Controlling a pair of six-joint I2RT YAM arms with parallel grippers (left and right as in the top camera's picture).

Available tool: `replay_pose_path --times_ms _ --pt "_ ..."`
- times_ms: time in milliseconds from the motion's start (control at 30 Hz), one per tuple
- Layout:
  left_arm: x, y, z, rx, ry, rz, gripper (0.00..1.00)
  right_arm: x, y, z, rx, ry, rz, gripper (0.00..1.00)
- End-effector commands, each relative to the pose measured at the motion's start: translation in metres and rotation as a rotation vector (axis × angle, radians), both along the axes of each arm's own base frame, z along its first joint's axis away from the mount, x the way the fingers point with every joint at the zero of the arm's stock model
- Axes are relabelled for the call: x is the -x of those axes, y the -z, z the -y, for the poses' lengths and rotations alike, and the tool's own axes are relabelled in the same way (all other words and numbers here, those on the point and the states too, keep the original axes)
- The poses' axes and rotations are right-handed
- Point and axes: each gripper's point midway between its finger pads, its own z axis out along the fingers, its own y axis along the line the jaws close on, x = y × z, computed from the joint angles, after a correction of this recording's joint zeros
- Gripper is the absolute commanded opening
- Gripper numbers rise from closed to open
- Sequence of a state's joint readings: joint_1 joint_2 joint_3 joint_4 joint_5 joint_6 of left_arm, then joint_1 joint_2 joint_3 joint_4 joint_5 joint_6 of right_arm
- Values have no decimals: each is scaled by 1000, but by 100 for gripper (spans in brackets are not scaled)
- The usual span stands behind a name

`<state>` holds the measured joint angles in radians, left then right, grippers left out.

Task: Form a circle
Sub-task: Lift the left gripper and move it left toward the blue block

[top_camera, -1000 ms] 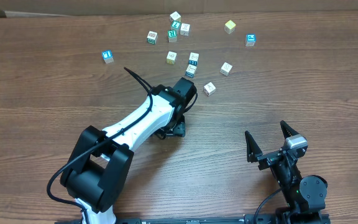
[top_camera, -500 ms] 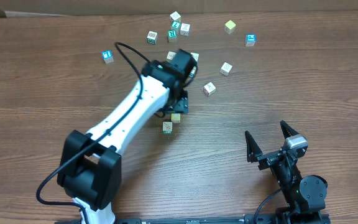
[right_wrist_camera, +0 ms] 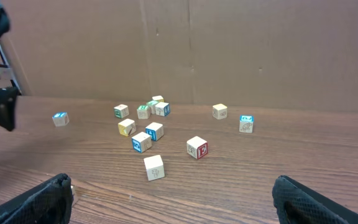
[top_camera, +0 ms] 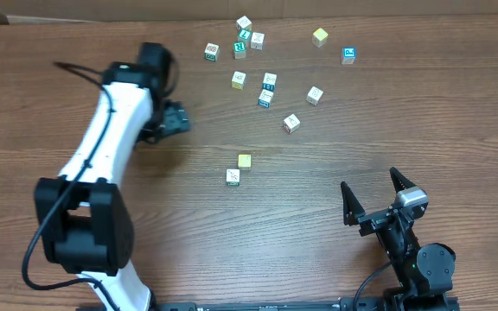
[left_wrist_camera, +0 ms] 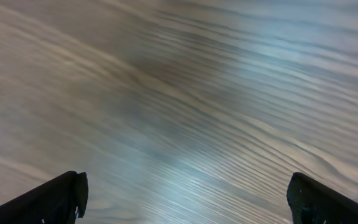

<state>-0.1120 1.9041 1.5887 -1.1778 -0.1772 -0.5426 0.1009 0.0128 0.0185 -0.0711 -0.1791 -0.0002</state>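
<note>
**Table**: brown wood-grain top, carrying everything listed below.

**Left arm**: white and black, reaching up the left side of the table and ending well apart from the two placed cubes.

**Right arm**: sitting low at the near right edge, well apart from every cube.

**Loose cubes**: about a dozen are lying scattered across the far middle of the table. Some are showing green or blue faces, others are whitish with small marks. None is touching the placed pair.

**Circle**: sitting near the middle of the table, nearer the robot than the scatter. Only two pieces are making it up, a pale yellow cube and a whitish cube just beside it at a diagonal. Whether the two are touching is too small to tell.

**Progress:** the job is looking barely begun. Two cubes are forming a short arc rather than a ring, and more whitish cubes are waiting in the scatter to be fetched and set around the gap.

**Left gripper**: its fingers are standing wide apart at the two lower corners of the wrist view. Only blurred bare wood is showing between them, so it is holding and touching nothing.

**Right gripper**: its fingers are spreading fully wide and are empty, pointing toward the scatter from a distance.
</note>
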Motion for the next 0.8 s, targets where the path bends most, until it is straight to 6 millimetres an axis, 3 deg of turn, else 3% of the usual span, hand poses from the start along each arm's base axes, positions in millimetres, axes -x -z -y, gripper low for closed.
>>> replay_pose_path --times_ms 0,167,300,767 --pt "-2 -11 -36 -21 -30 16 100 0 2 -1 1 -3 5 100" --pt "4 -11 -69 -19 -109 4 100 0 2 -1 1 -3 5 100" --pt "7 -11 -84 -19 -149 3 100 0 2 -1 1 -3 5 100" --pt "7 -11 -87 -19 -157 3 100 -1 1 2 1 18 9 100"
